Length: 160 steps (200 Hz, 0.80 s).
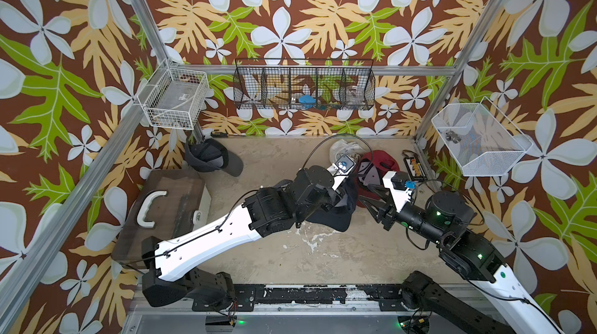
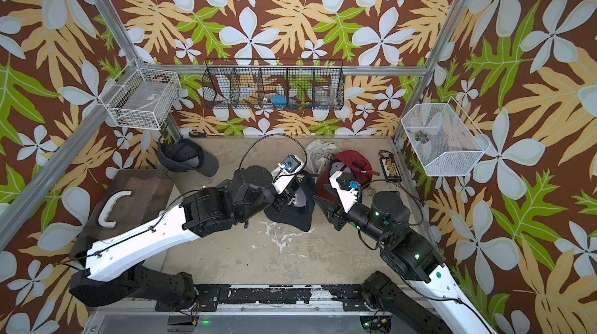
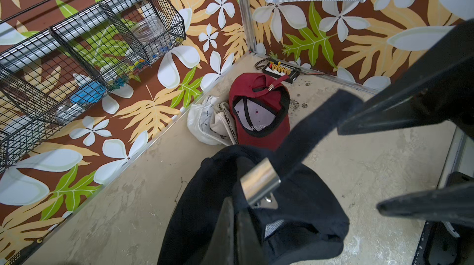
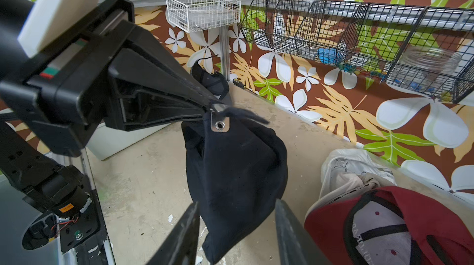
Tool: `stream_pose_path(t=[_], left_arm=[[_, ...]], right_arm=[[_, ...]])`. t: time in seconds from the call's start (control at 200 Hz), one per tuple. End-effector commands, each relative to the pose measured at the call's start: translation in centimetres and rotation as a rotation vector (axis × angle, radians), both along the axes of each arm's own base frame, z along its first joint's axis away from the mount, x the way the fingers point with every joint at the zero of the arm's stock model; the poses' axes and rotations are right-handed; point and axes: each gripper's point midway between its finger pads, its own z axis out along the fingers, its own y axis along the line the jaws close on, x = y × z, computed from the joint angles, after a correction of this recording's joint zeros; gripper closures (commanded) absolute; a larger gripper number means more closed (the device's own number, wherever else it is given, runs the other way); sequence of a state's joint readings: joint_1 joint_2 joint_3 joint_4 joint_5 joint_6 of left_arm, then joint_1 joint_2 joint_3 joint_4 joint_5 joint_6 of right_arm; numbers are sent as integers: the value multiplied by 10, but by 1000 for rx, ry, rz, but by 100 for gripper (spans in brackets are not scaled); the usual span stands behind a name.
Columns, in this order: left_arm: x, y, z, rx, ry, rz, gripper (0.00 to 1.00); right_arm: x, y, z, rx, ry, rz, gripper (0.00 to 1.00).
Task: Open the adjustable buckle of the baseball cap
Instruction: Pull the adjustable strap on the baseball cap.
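A black baseball cap (image 1: 336, 217) (image 2: 298, 216) hangs above the table in both top views. My left gripper (image 3: 234, 207) (image 4: 211, 104) is shut on its back edge, right beside the silver buckle (image 3: 259, 183) (image 4: 220, 124). The black strap (image 3: 315, 127) runs through the buckle and sticks out free. My right gripper (image 1: 365, 204) (image 2: 321, 204) (image 4: 237, 202) is open just right of the cap. Its fingers (image 4: 184, 227) stand off to the side of the cap, near the strap's free end, with nothing between them.
A red cap (image 1: 376, 164) and a white cloth cap (image 1: 342, 149) lie at the back right, next to a connector board (image 1: 413, 167). A dark grey cap (image 1: 210, 158) lies back left, beside a brown case (image 1: 161, 206). Wire baskets (image 1: 303, 88) hang on the walls.
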<state>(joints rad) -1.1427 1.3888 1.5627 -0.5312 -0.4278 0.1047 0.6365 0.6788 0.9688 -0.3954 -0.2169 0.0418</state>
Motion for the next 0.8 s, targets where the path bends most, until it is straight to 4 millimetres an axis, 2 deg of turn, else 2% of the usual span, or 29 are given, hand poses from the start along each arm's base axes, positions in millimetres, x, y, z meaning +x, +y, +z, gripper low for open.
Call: stream_pose_path(t=[0.0,0.26,0.616,0.796], left_arm=[[-1,-1,2,-12,10,1,100],[-3,-2,2,-19,20,-5,100],[-7,-6,1,-11,40,-25,100],[-12,-7,2,-7,45,-38,100]], right_arm=[[4,0,5,-15,-40,-20,51],[9,8,4,-21,-46,-12,48],[13,32,0,-123,-100,-59,47],[20,33,0,-142,-112,-88,49]])
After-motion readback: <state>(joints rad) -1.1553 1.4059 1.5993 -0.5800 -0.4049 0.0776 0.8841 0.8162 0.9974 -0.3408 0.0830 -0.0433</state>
